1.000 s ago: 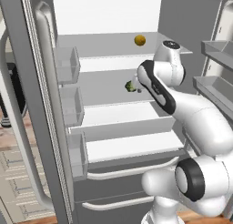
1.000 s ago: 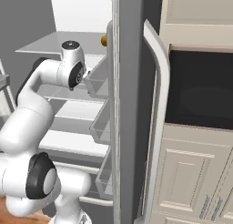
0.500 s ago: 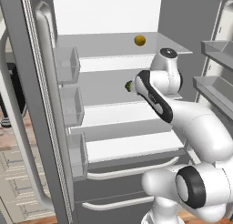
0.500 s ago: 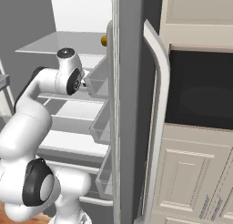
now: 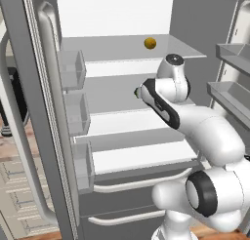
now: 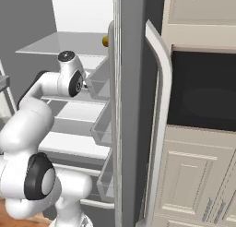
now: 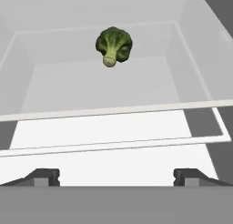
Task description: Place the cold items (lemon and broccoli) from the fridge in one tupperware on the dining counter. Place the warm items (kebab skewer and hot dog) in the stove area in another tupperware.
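The fridge [image 5: 117,118] stands open with my arm reaching into it. On its upper shelf lies the lemon [image 5: 150,43], which also peeks past the door edge [image 6: 105,41]. The broccoli [image 7: 113,45] rests on the middle shelf toward the back, stem facing me. In the left base view only a green sliver of the broccoli [image 5: 136,92] shows beside my hand. My gripper [image 7: 117,177] is open and empty, its fingertips [image 7: 43,176] spread wide in front of the shelf, short of the floret. The tupperwares, dining counter, kebab skewer and hot dog are out of view.
Clear door bins [image 5: 73,68] line the left door and grey bins [image 5: 233,53] the right door. The right door [image 6: 131,106] with its long handle stands edge-on beside my arm. A dark built-in oven [image 6: 203,92] sits in cream cabinets. Drawers [image 5: 132,185] lie below.
My arm has pushed deeper into the fridge toward the broccoli, and the hand now covers most of it in the left base view. The jaws stayed open.
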